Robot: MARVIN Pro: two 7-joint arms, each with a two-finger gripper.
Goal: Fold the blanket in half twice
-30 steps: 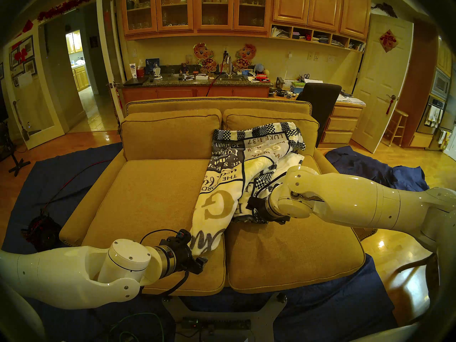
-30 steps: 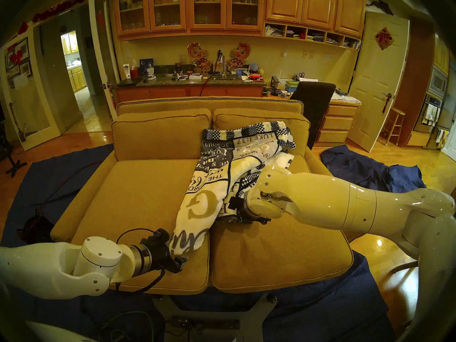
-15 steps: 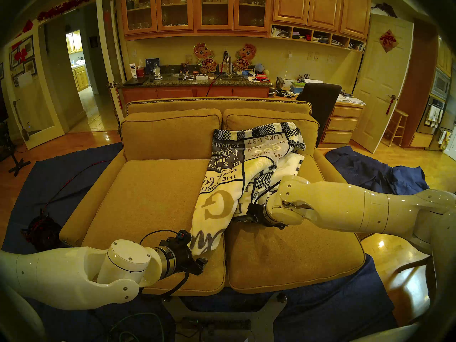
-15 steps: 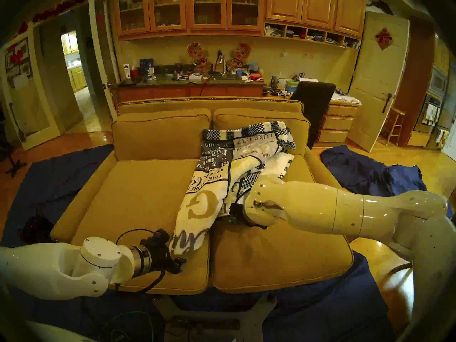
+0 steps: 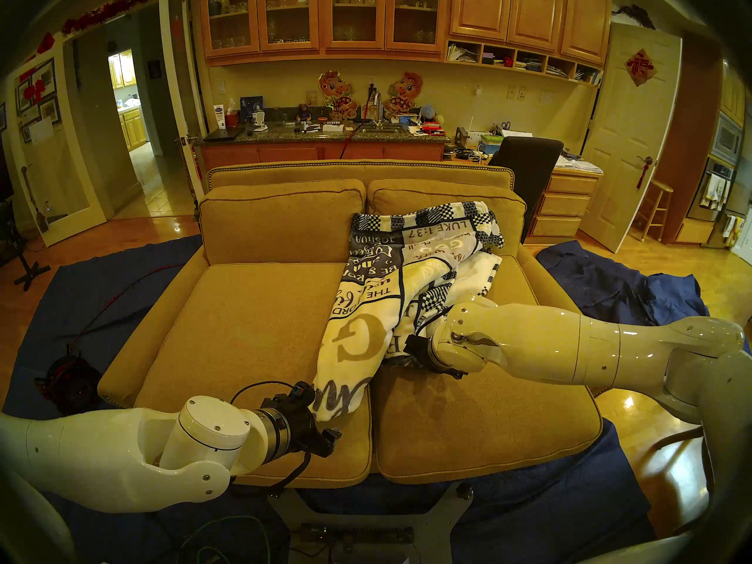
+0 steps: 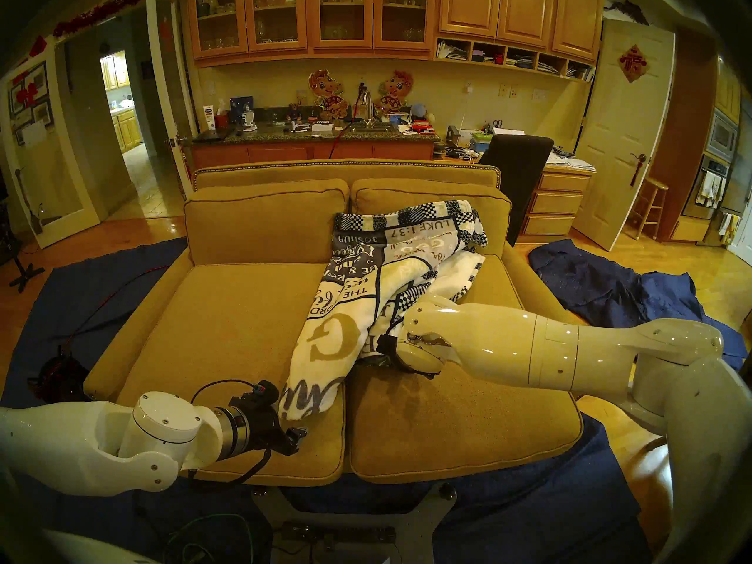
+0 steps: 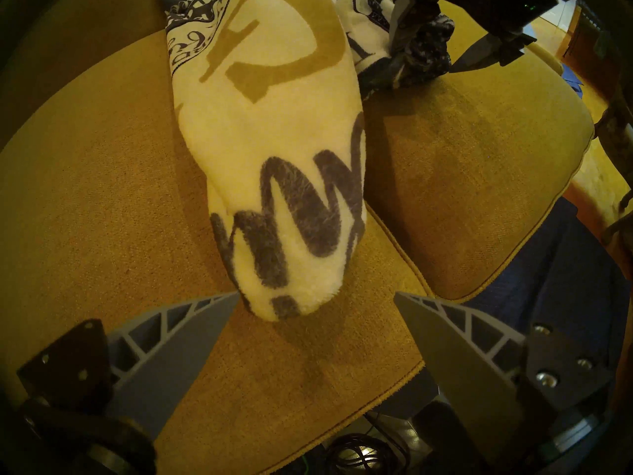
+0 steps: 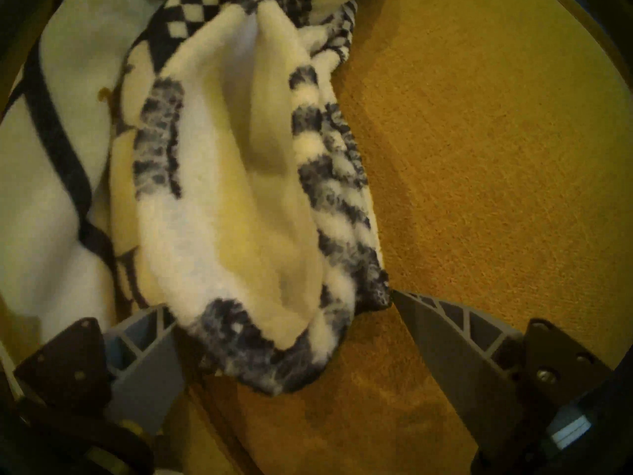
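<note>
Cream and navy, the blanket (image 5: 390,290) lies bunched on the right side of the sofa (image 5: 244,331), one end reaching the front. The left gripper (image 7: 315,294) is wide open with that end just between its fingers, not squeezed. The right gripper (image 8: 281,301) is wide open too, around a checkered corner.

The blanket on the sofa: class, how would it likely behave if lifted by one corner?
The blanket probably hangs limp: it lies bunched in soft folds on the sofa. Its plush pile suggests it would compress when pinched. It looks bulky, so most would likely trail behind.
</note>
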